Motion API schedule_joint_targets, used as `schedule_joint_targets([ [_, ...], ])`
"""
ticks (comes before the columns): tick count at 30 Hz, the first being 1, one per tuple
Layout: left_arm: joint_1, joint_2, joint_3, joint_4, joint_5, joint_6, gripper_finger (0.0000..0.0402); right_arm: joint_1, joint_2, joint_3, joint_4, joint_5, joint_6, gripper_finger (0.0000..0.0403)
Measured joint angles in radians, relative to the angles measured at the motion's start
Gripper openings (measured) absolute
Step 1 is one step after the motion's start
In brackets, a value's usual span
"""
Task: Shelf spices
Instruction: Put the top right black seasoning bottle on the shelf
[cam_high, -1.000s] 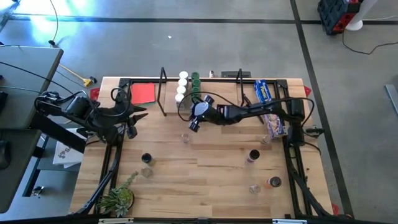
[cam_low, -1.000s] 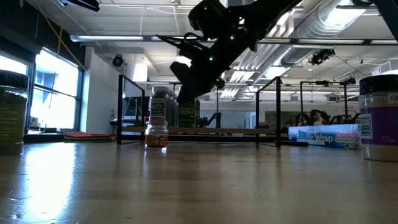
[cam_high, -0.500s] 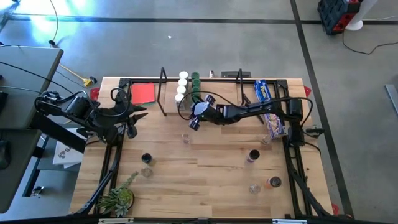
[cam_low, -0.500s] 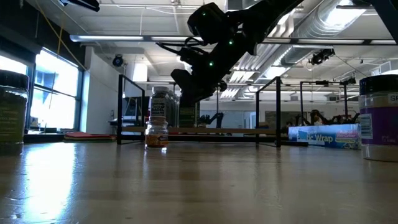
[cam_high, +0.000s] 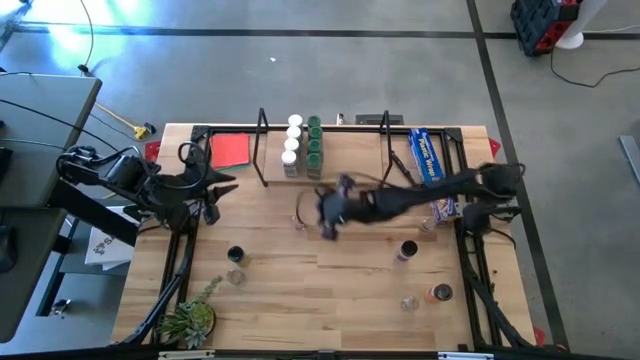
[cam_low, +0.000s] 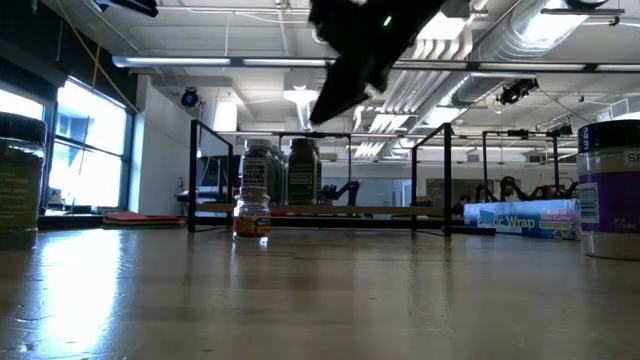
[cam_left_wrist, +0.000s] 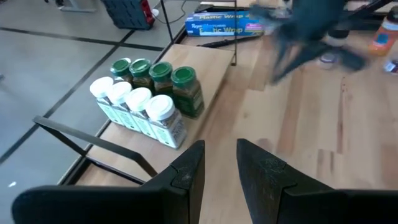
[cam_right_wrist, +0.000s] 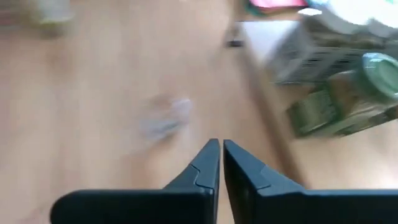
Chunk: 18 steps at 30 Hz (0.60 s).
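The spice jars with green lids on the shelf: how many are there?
4. The green-lidded jars stand in one row on the shelf, touching each other, directly beside a row of four white-lidded jars. None seems hidden behind them.

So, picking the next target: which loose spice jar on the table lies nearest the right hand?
The clear-topped jar, just beside the right hand; the other loose jars stand farther off.

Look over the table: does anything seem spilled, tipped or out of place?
Nothing stands out. Eight jars stand upright in two neat rows on the shelf; the loose jars on the table also stand upright, waiting to be shelved.
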<state>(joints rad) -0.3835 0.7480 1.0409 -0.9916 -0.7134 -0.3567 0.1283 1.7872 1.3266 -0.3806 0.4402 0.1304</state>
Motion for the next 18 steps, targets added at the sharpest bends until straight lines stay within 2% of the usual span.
schedule_joint_targets([
  [7,-0.055,0.029,0.0,0.002,-0.045,-0.052,0.009,0.338,-0.192,0.0,-0.24,0.046,0.118,0.0001],
  [12,-0.081,0.081,0.0,0.003,-0.087,-0.061,0.009,0.566,-0.274,0.001,-0.331,0.195,0.134,0.0],
  [15,-0.088,0.115,0.0,0.002,-0.09,-0.061,0.009,0.642,-0.29,0.031,-0.516,0.275,0.29,0.0],
  [18,-0.092,0.146,0.0,0.002,-0.09,-0.06,0.009,0.673,-0.291,0.085,-0.766,0.277,0.528,0.0],
])
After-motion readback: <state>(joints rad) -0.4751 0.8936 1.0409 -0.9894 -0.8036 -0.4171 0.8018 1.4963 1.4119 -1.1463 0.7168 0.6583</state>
